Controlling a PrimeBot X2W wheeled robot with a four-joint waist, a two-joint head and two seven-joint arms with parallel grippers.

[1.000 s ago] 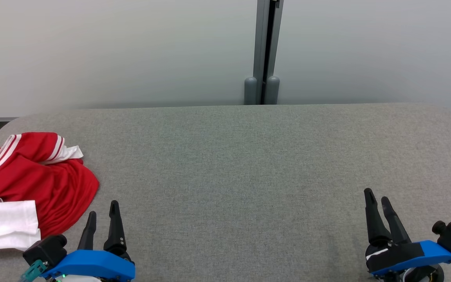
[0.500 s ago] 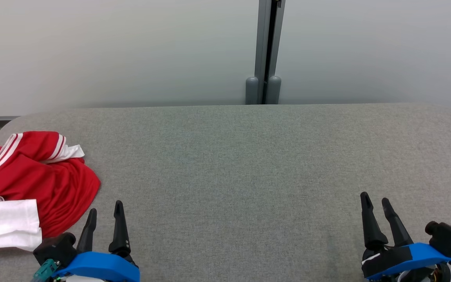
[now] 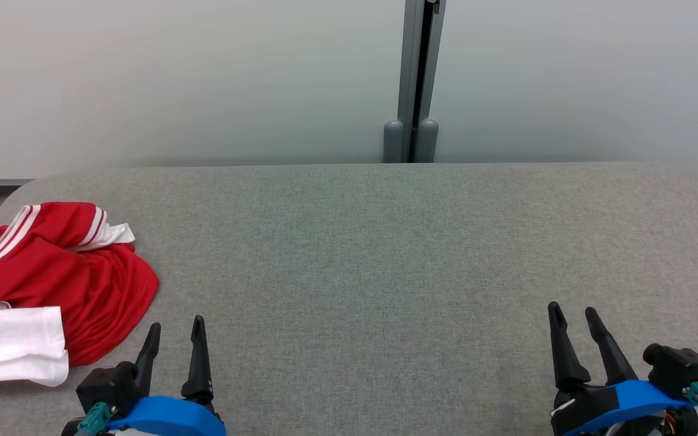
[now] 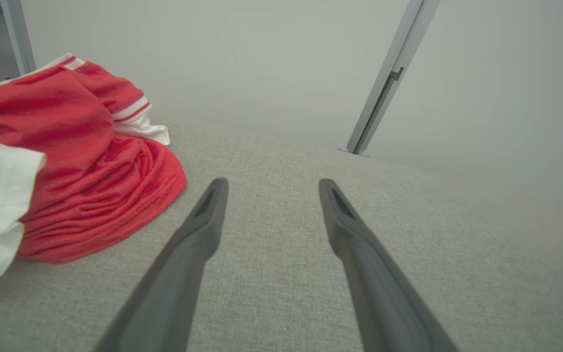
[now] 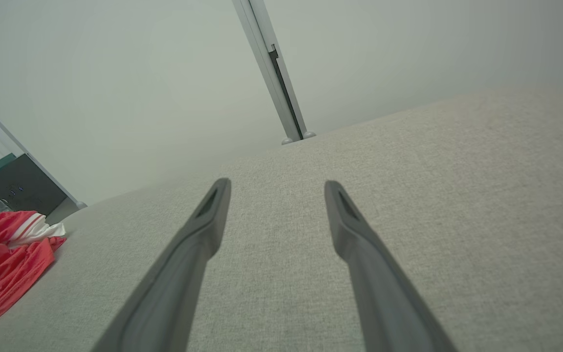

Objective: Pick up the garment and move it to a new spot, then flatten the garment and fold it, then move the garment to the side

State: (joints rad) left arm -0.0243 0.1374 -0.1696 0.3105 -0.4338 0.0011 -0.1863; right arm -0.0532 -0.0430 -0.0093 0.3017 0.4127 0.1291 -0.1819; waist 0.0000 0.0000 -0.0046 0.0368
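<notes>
A pale grey wall (image 3: 203,79) runs along the whole far side, split by a grey metal upright (image 3: 420,72) whose foot meets the far edge of the table a little right of centre.

The table (image 3: 385,254) is covered in grey woven fabric and spans the head view from side to side. Its far edge lies straight against the wall and its far corners are rounded. From the centre across to the right end the surface is bare and flat, wide open room in front of both arms. At the far left corner a gap opens between table and wall, with a grey frame member standing in it.

The garment (image 3: 52,278), a red jersey shirt, lies crumpled in a heap at the table's left end, running out of the head view's left edge. A white-striped band shows along its far side, one white sleeve end pokes out toward the wall, and another white sleeve end lies on the near side of the heap. Its rounded red hem bulges toward the table's middle.

The left gripper (image 3: 176,324) hovers low at the near edge, just right of the heap and clear of it, fingers spread apart and pointing toward the wall, holding nothing. The right gripper (image 3: 572,309) hangs well apart near the right end, fingers likewise spread wide over bare fabric, empty.
</notes>
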